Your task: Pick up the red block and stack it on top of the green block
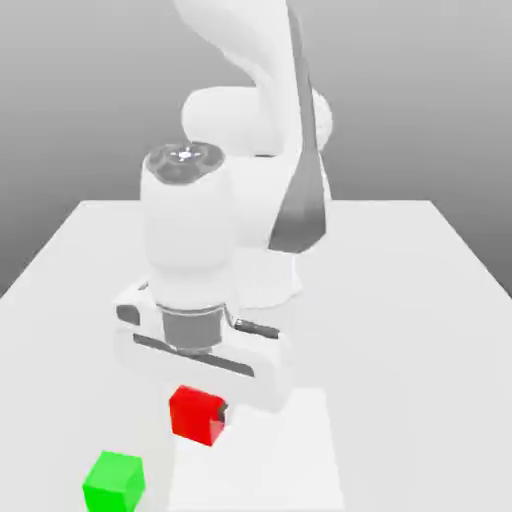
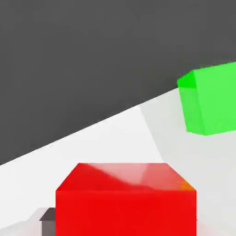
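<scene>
A plain white tabletop [image 1: 400, 300] spreads out below the gripper and on every side of it, flat and matte. A brighter white rectangular patch [image 1: 290, 450] lies on it just beneath and beside the gripper. Behind the tabletop's far edge rises a smooth grey backdrop [image 1: 90, 90], darker in the hand view.

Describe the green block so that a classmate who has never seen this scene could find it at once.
Start at the white table and follow it to its near edge, below the white robot arm's gripper. Two small cubes are there: the red block just under the gripper, and the green block resting apart from it, nearer and toward the exterior view's left. Its bright green colour sets it apart.
</scene>
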{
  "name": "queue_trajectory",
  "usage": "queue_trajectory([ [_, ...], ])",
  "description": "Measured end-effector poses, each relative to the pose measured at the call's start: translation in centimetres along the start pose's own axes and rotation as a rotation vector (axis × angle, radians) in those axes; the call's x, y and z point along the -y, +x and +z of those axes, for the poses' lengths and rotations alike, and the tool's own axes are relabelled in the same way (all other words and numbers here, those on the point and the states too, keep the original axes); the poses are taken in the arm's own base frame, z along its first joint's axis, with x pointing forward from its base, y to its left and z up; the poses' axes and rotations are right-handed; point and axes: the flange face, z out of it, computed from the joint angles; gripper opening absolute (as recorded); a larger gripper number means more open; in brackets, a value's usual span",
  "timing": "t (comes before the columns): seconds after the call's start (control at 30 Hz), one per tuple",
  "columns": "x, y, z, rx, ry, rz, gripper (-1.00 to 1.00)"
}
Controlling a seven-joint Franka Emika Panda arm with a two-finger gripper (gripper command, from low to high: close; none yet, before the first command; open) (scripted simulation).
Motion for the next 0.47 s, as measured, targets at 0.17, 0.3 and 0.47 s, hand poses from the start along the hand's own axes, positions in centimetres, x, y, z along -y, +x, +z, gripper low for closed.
queue_trajectory([
  [0.17, -1.2, 5.6, -1.4, -0.004, 0.001, -0.079, -1.00],
  [0.3, -1.4, 7.1, 2.2, -0.007, 0.002, -0.099, -1.00],
  [0.47, -1.5, 7.2, 4.4, -0.007, 0.001, -0.099, 1.00],
])
